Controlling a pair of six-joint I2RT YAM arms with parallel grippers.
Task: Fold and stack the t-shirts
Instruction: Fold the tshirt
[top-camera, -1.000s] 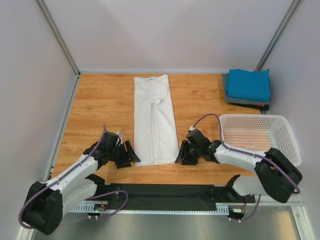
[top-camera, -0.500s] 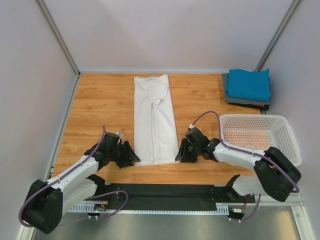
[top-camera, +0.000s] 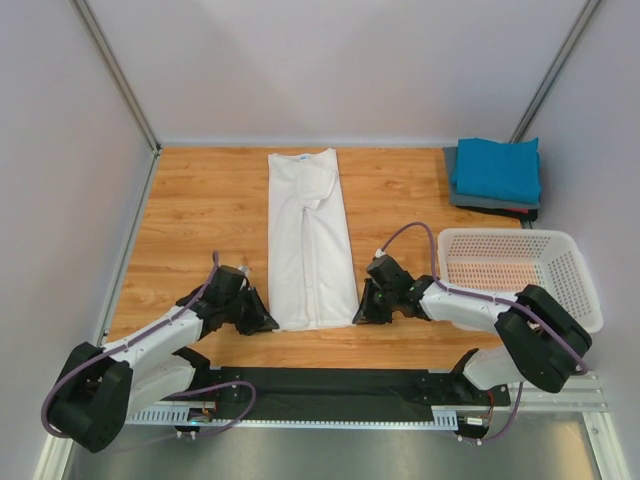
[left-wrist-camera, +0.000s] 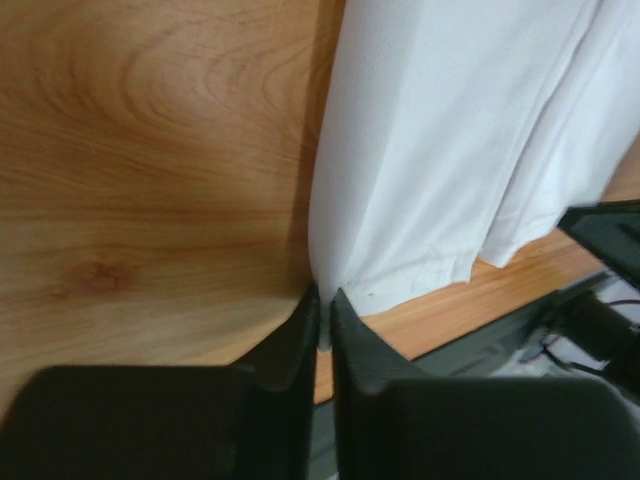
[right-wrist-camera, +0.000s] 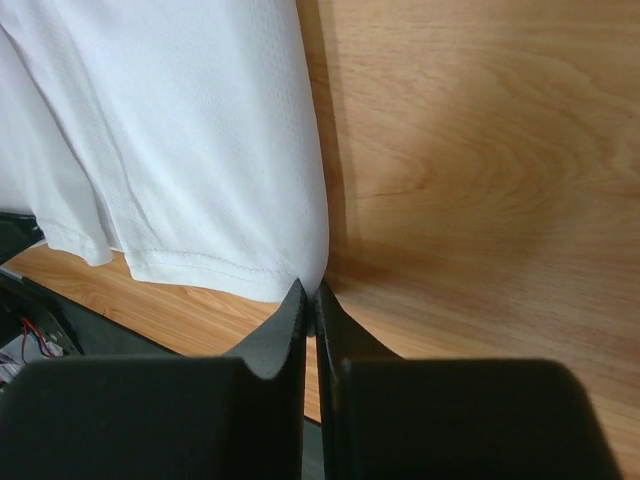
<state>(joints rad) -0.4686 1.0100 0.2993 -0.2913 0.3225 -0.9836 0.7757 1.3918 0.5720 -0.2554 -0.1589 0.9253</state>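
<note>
A white t-shirt lies folded into a long narrow strip down the middle of the table, collar at the far end. My left gripper is shut on its near left hem corner; a sliver of white cloth shows between the black jaws. My right gripper is shut on the near right hem corner. In the left wrist view the white t-shirt runs away to the upper right. In the right wrist view the white t-shirt fills the upper left. A teal t-shirt lies folded on a dark grey one at the far right corner.
A white mesh basket stands at the right, close behind my right arm. Grey walls close the table on the left, back and right. A black strip runs along the near edge between the arm bases.
Both grippers have slid inward to the near hem corners and closed on them. The shirt has not moved.
</note>
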